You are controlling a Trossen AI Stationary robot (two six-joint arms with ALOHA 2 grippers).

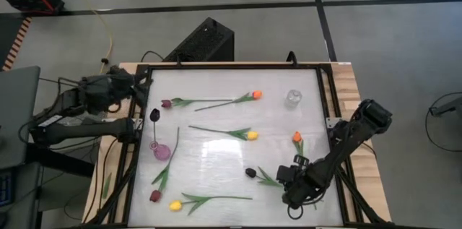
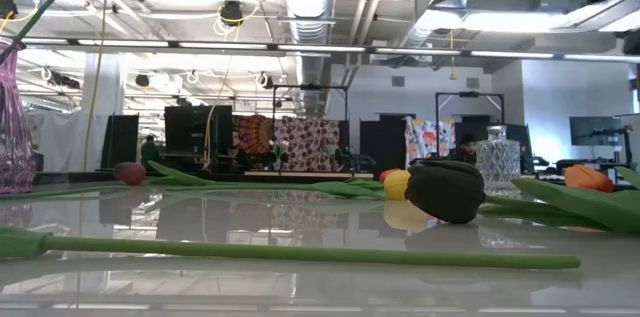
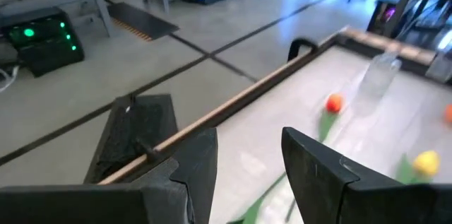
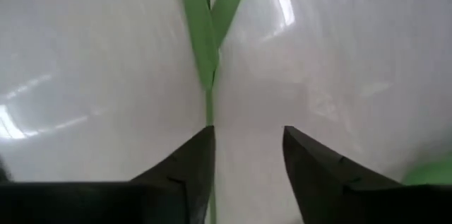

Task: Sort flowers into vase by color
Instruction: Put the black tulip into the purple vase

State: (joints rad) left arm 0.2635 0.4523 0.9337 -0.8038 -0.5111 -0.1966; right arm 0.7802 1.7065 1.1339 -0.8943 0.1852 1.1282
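Several tulips lie flat on the white table (image 1: 216, 153): maroon (image 1: 166, 103), orange (image 1: 256, 95), yellow (image 1: 251, 135), orange (image 1: 297, 136), dark maroon (image 1: 250, 173), maroon (image 1: 154, 195), yellow (image 1: 175, 205). A pink vase (image 1: 162, 149) at the left holds a dark-headed flower (image 1: 154, 115). A clear vase (image 1: 293, 99) stands at the far right. My right gripper (image 4: 247, 136) points down, open, over a green stem (image 4: 210, 104) that runs between its fingers, seemingly the dark maroon tulip's. My left gripper (image 3: 247, 160) is open and raised at the far left corner.
A black frame (image 1: 325, 106) borders the table, with wood (image 1: 354, 84) outside it. A black box (image 1: 202, 41) stands on the floor beyond the far edge. In the low view the dark tulip head (image 2: 445, 190) lies near, and a long stem (image 2: 300, 252) crosses in front.
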